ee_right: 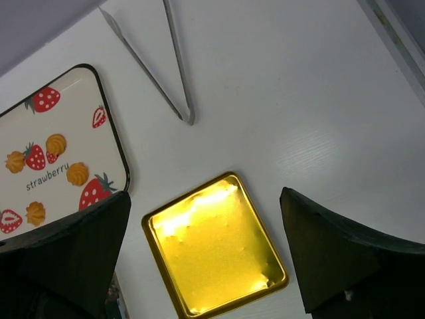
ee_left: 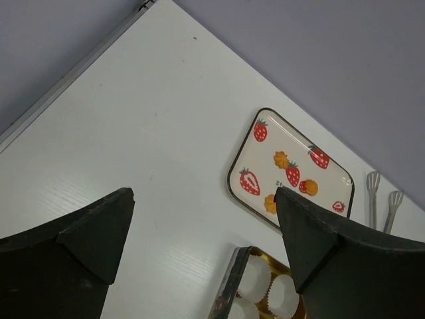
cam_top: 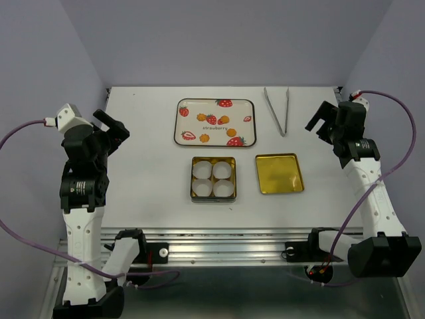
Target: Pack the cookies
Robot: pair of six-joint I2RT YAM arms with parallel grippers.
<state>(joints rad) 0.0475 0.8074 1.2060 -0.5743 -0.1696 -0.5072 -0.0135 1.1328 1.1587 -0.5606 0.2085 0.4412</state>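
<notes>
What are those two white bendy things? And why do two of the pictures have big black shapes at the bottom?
Those are two robot arms. Each one ends in a gripper, which is two black fingers that pinch things. The big picture looks down from above. In it, the left gripper and the right gripper are both open and hold nothing. The other two pictures come from little cameras on the wrists, so the black shapes are each arm's own fingers. On the table lie a strawberry tray with four small cookies, a square tin with four white paper cups, a gold lid beside it, and metal tongs.
</notes>
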